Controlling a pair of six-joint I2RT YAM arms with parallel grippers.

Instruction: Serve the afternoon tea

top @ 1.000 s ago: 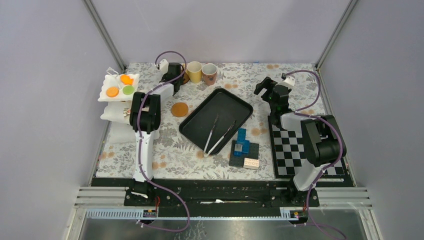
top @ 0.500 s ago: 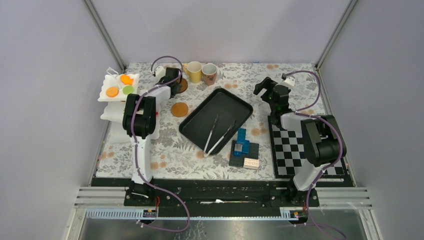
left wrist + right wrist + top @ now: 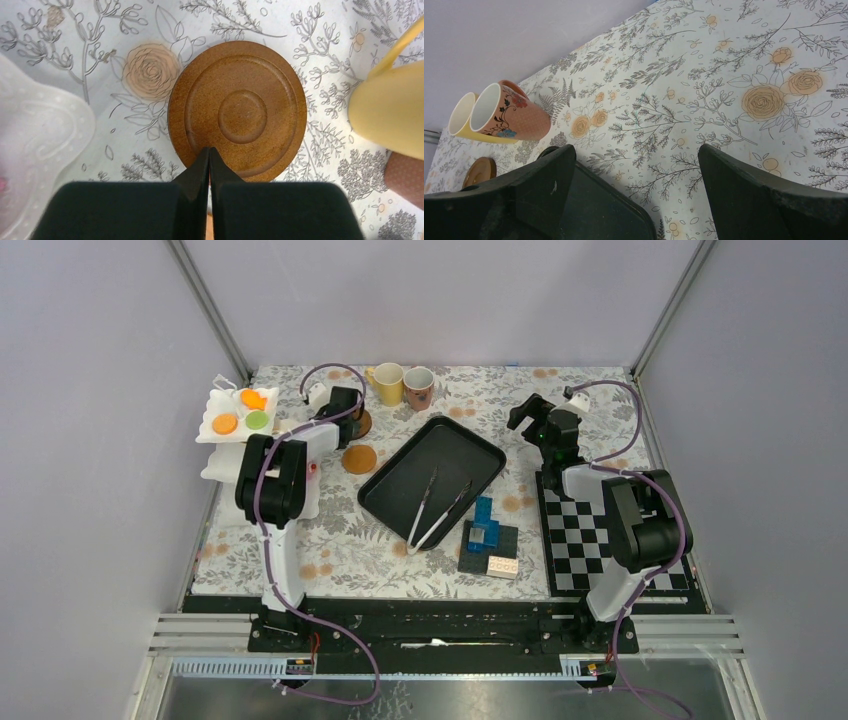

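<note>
Two brown coasters lie flat on the flowered cloth (image 3: 560, 390). The far coaster (image 3: 237, 110) is under the left gripper (image 3: 209, 150), whose fingers are pressed together with no gap. Their tips meet over that coaster's rim at 6 o'clock in the left wrist view, and whether they touch the wood cannot be told. The yellow mug (image 3: 390, 115) stands at 1 o'clock of this coaster, just beside it. The near coaster (image 3: 359, 458) sits at about 9 o'clock of the black tray (image 3: 470, 455), close to its edge. The pinkish mug (image 3: 419, 387) stands against the yellow one, at 12 o'clock of the tray. Orange and green cookies (image 3: 257, 420) rest on a white stand (image 3: 215, 405) at 9 o'clock of the left gripper. The right gripper (image 3: 636, 155) hangs over bare cloth with its fingers spread wide and nothing between them, at 3 o'clock of the mugs.
</note>
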